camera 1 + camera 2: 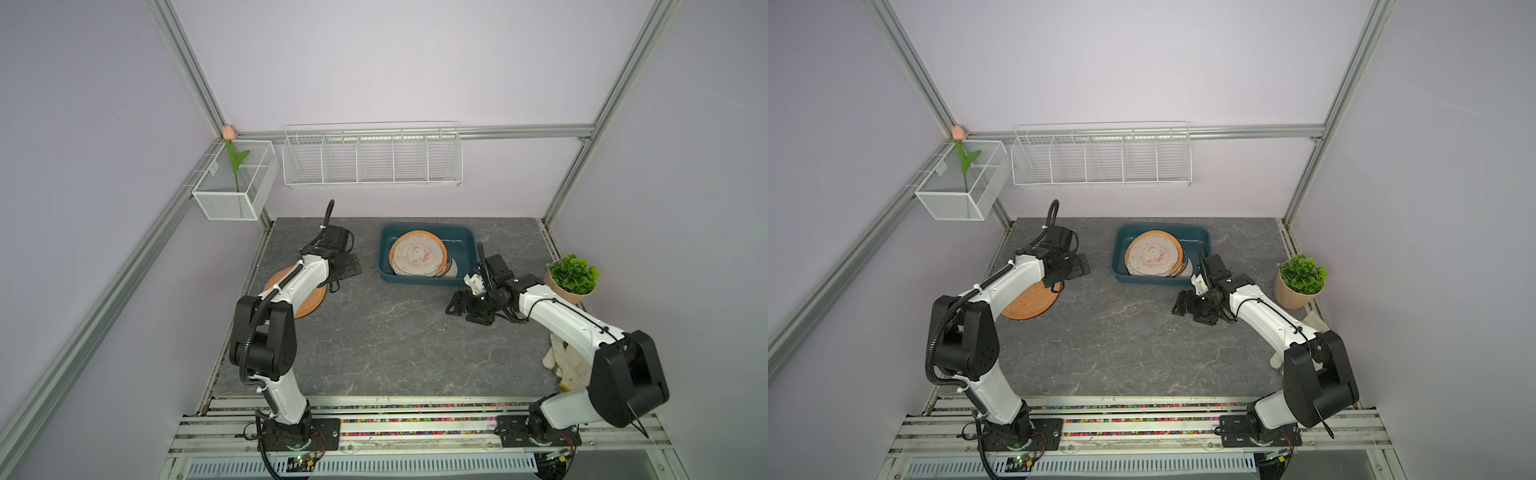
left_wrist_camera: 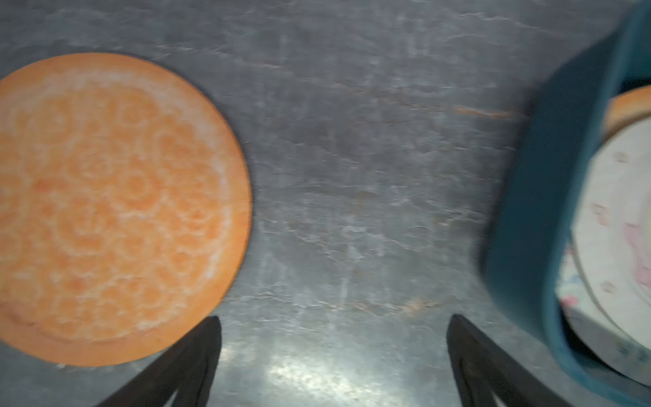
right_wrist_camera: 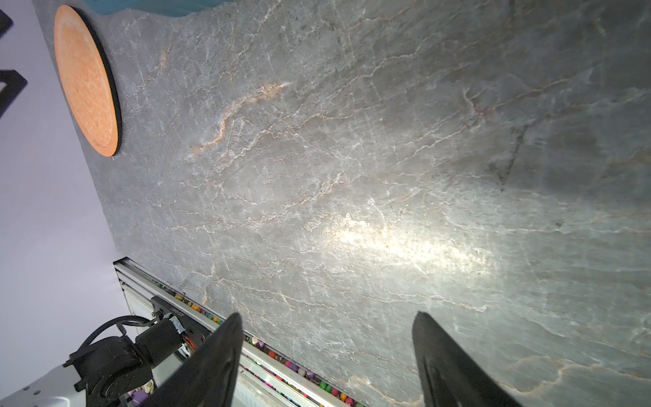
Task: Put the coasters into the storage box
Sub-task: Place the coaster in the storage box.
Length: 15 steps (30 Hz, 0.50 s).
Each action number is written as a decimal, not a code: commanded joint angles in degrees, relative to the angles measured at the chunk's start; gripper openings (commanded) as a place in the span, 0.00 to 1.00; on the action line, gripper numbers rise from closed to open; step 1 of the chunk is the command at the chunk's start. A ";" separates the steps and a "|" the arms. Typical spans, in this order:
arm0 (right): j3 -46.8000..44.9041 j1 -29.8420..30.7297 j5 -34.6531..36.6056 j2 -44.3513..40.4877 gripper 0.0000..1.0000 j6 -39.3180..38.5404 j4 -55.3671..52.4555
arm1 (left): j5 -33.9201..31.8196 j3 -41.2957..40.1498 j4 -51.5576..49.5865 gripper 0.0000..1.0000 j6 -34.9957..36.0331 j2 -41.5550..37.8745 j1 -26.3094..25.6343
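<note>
The left arm (image 1: 295,282) reaches over an orange coaster (image 1: 309,303), left fingers (image 2: 197,359) spread empty near the storage box (image 1: 415,279). The right arm (image 1: 557,316) bends inward, right fingers (image 3: 218,352) likewise open.

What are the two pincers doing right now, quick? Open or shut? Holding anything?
The left pincer: open, holding nothing.
The right pincer: open, holding nothing.
</note>
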 commanded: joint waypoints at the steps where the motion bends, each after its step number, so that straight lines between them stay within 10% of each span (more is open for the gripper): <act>1: 1.57 0.44 -0.05 -0.77 0.78 0.15 -0.03 | -4.08 -4.16 4.22 0.99 -1.50 -2.80 4.52; 15: 5.08 2.56 -0.08 2.66 0.78 0.72 0.12 | -1.64 -11.59 13.55 1.00 -5.40 -3.52 22.54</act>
